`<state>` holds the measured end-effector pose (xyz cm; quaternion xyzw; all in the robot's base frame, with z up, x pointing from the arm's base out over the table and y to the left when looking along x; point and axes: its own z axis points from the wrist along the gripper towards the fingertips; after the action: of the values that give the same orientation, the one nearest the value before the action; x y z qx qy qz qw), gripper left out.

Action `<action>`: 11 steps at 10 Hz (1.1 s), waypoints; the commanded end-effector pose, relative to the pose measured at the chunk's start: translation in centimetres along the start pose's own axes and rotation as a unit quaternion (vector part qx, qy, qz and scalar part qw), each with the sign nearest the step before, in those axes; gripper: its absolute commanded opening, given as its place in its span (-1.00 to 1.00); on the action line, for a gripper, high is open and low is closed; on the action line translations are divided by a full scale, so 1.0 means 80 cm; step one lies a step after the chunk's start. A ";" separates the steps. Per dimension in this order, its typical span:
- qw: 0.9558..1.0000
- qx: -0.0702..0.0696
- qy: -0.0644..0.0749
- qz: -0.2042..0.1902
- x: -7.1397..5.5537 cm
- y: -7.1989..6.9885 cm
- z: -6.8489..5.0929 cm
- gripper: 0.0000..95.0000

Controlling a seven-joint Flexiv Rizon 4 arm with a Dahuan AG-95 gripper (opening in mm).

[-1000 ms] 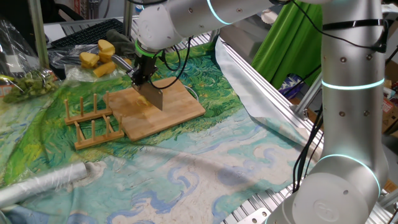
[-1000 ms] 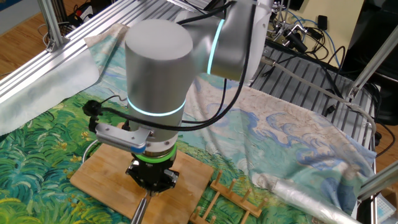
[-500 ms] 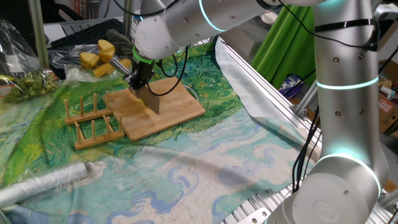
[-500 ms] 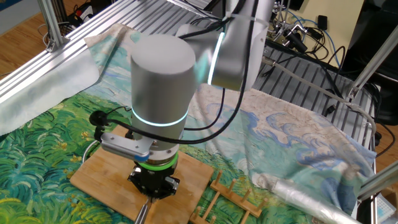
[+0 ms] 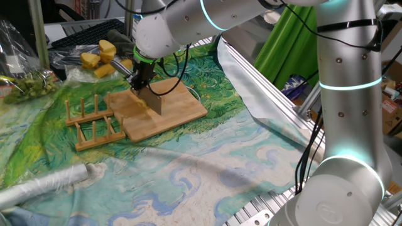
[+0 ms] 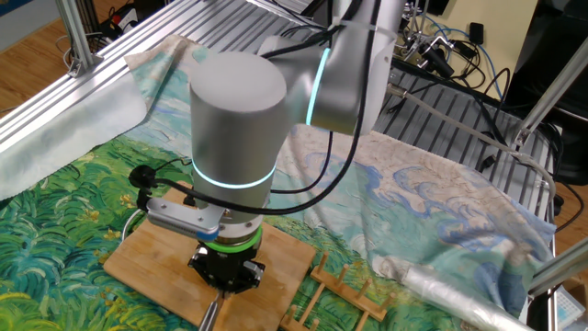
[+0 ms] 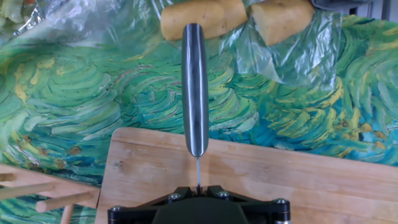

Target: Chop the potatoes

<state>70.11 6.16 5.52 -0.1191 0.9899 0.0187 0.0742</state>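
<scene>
My gripper (image 5: 139,78) is shut on a knife, blade down over the left part of the wooden board (image 5: 179,107). The grey blade (image 5: 152,100) stands at the board's surface. In the hand view the gripper (image 7: 198,190) clamps the thin blade edge-on, and the metal handle (image 7: 194,87) reaches out past the board's (image 7: 311,180) far edge. The other fixed view has the arm's wrist above the gripper (image 6: 225,276) and the board (image 6: 147,262). A small yellow piece shows on the board beside the blade; the spot under the blade is hidden.
Bigger deep-yellow chunks (image 5: 100,56) (image 7: 202,17) lie on clear plastic beyond the board. A wooden peg rack (image 5: 94,122) sits against the board's left side. A bag of greens (image 5: 28,85), a silver roll (image 5: 44,185) and aluminium rails (image 5: 270,94) border the painted cloth.
Over the first half second the arm and knife moved slightly down toward the board. Since then nothing has visibly moved.
</scene>
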 end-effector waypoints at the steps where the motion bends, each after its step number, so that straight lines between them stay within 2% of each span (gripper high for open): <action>1: 1.000 0.003 -0.004 0.002 0.000 -0.001 -0.005 -1.00; 3: 1.000 0.003 -0.003 0.001 0.001 -0.002 -0.011 -1.00; 4: 1.000 0.002 -0.001 0.001 0.000 -0.002 -0.008 -1.00; 7: 1.000 0.005 -0.013 0.008 -0.001 0.003 0.025 -1.00; 8: 1.000 0.004 -0.009 0.009 -0.001 0.003 0.025 -1.00; 9: 1.000 0.000 -0.009 0.008 -0.002 0.003 0.018 -1.00; 11: 1.000 0.002 -0.009 0.008 -0.001 0.003 0.021 -1.00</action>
<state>70.48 6.69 3.80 -0.1112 0.9903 0.0202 0.0813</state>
